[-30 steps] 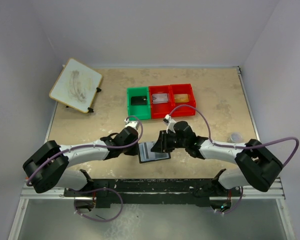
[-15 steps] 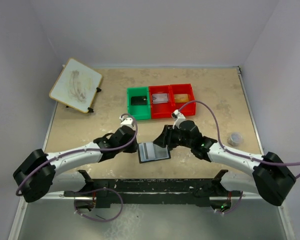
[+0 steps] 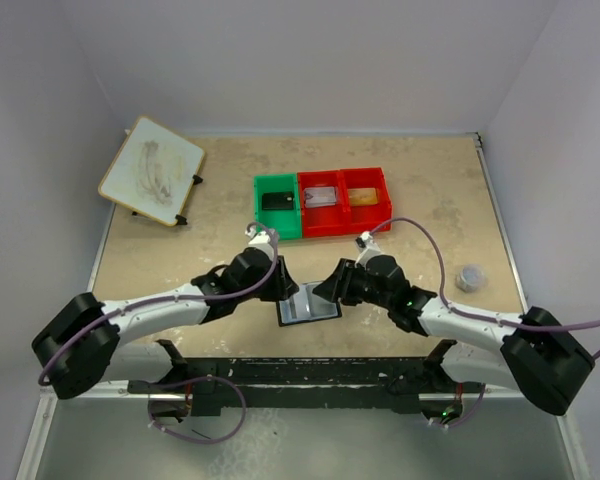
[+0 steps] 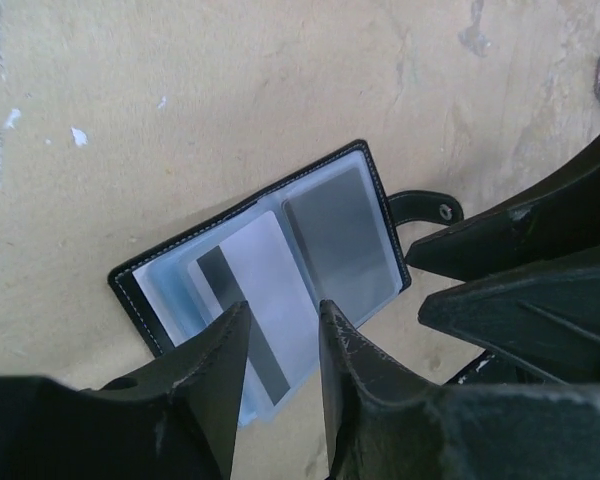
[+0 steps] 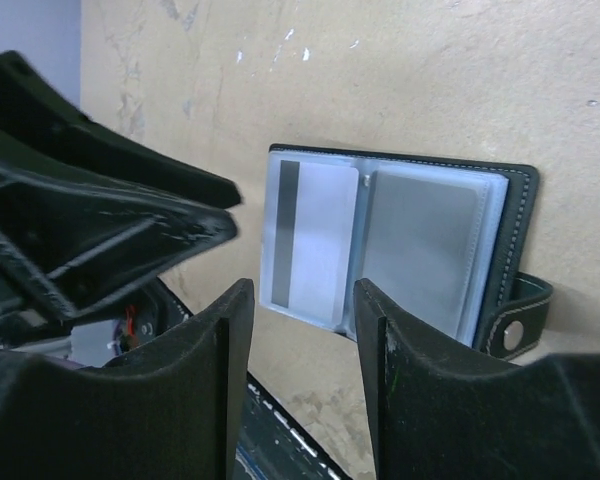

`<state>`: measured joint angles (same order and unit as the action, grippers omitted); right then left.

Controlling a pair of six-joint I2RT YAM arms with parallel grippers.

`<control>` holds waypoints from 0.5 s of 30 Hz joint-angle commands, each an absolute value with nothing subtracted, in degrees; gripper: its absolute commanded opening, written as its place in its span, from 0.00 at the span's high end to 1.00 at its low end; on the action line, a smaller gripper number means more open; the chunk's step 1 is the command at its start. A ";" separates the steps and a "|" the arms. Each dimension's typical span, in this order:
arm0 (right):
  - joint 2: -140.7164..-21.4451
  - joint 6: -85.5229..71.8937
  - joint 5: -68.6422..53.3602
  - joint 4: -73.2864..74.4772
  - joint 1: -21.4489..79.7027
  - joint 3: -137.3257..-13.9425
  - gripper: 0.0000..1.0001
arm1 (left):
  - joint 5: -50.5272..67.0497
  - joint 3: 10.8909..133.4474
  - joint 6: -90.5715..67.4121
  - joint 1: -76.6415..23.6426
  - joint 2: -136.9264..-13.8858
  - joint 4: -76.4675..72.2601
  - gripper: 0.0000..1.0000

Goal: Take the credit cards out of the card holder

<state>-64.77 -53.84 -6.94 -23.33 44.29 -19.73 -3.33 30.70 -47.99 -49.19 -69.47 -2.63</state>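
While the holder (image 4: 292,250) lies open on the table (image 4: 180,100), I see my left gripper (image 4: 283,308) parted narrowly and empty, its tips over the striped card (image 4: 260,270); my right gripper (image 5: 302,290) gapes wider, empty, only the striped card showing between its fingers
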 commanded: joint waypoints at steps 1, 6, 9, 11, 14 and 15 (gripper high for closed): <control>-68.20 -54.73 -11.58 -31.66 44.47 -19.45 0.54 | 1.48 29.98 -49.23 -49.31 -75.32 -7.97 0.72; -73.46 -52.84 -14.03 -31.64 44.47 -21.23 0.56 | -2.91 28.52 -47.98 -49.57 -79.18 -3.93 0.85; -76.07 -52.09 -14.51 -33.07 44.47 -22.13 0.57 | -4.16 27.10 -47.71 -49.57 -78.93 -2.78 0.86; -77.99 -51.99 -16.22 -34.38 44.47 -22.48 0.57 | -4.60 27.05 -47.27 -49.57 -79.31 -1.92 0.86; -80.98 -51.69 -17.39 -35.20 44.47 -23.85 0.58 | -4.89 27.54 -46.65 -49.54 -79.79 -0.98 0.87; -82.06 -51.53 -17.60 -35.27 44.47 -24.48 0.58 | -5.27 27.80 -46.43 -49.64 -79.87 -0.52 0.87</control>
<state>-79.55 -53.08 -14.79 -31.07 44.29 -20.88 -2.83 28.82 -48.45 -49.30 -78.85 -5.39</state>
